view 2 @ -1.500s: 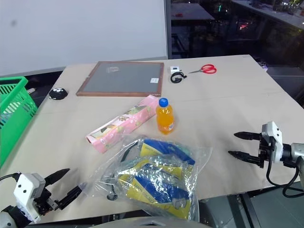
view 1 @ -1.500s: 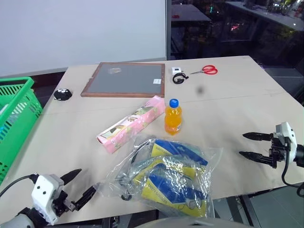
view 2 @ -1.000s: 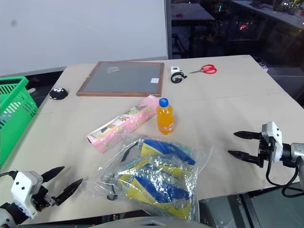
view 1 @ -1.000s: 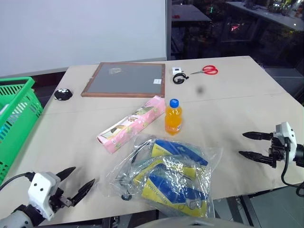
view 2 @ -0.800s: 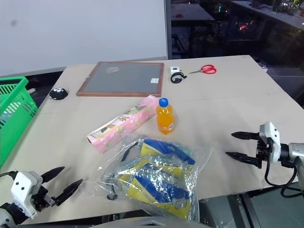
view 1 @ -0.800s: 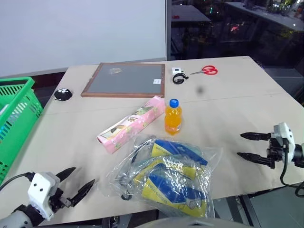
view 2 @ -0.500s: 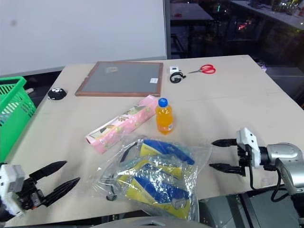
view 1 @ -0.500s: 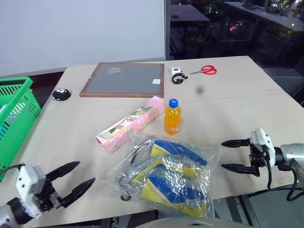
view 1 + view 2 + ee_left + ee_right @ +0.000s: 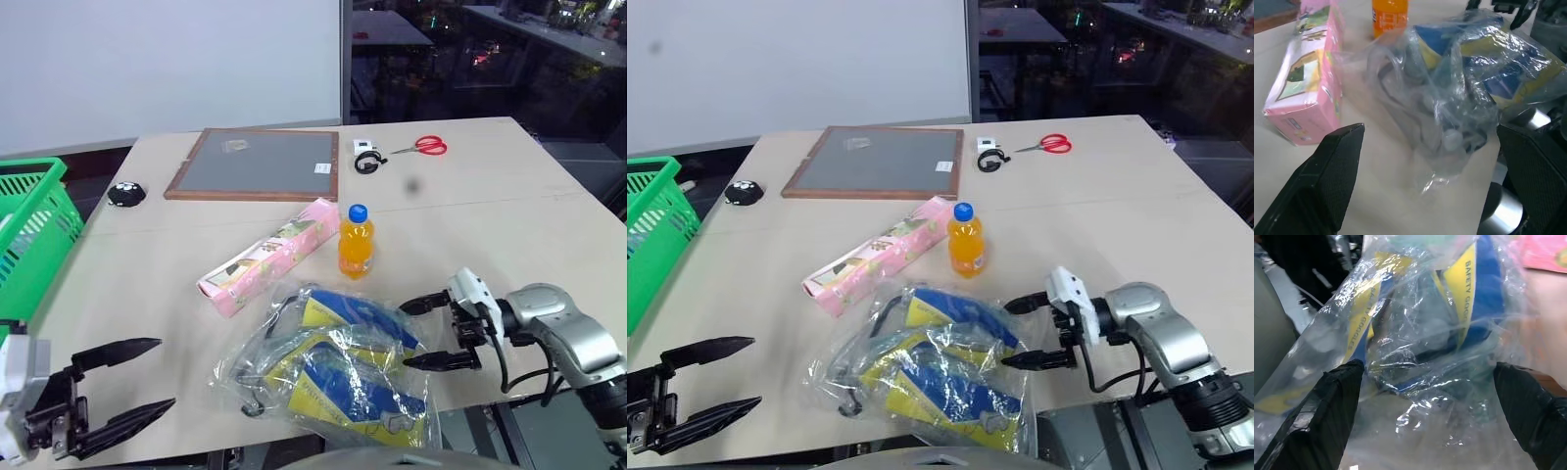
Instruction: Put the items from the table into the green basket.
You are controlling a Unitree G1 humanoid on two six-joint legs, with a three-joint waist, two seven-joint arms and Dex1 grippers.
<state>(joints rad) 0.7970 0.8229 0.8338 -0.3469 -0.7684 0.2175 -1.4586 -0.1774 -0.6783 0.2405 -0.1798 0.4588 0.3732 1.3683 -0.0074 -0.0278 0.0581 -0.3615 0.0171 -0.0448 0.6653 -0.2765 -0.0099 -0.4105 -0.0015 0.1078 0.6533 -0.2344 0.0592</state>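
Right gripper stood with its fingers wide apart at the right end of the crinkly clear bag, one fingertip at the bag's far right edge and one at its near right edge — whether they touched the plastic I could not tell. Left gripper hung with its fingers spread too, over the table's near left corner, clear of the bag, with bare wood between them.

That bag lay at the table's near edge, part of it reaching over the edge. Just behind it sat the long pink carton, lying slantwise, and the orange-drink bottle upright beside the carton's far end — both near the middle of the table. The green basket stood off the table's left edge.

Along the far edge lay a framed board, red scissors, a small white-and-black item and a small black object, all well apart from the grippers. The table's right side was bare wood.
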